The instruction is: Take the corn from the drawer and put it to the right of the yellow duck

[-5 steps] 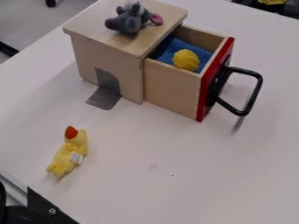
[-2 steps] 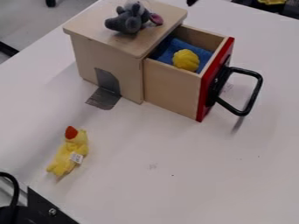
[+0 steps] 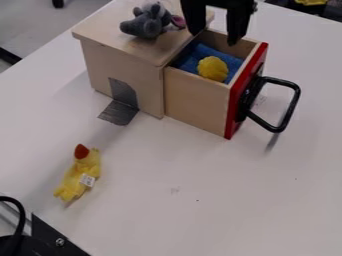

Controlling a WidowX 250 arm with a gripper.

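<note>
Angular black tool [image 3: 214, 38] has moved in above the wooden drawer [image 3: 195, 102]

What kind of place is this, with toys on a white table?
Probably a robotics lab or test room rather than a playroom: black robot jaws hang open over a wooden drawer, a yellow duck lies on the white table, and a black bracket shows at its edge.

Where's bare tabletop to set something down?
Table between the yellow duck and red drawer front; also right of the black handle. Crowded: inside the drawer, corn on blue cloth, gripper near; box top holds a gray plush.
</note>
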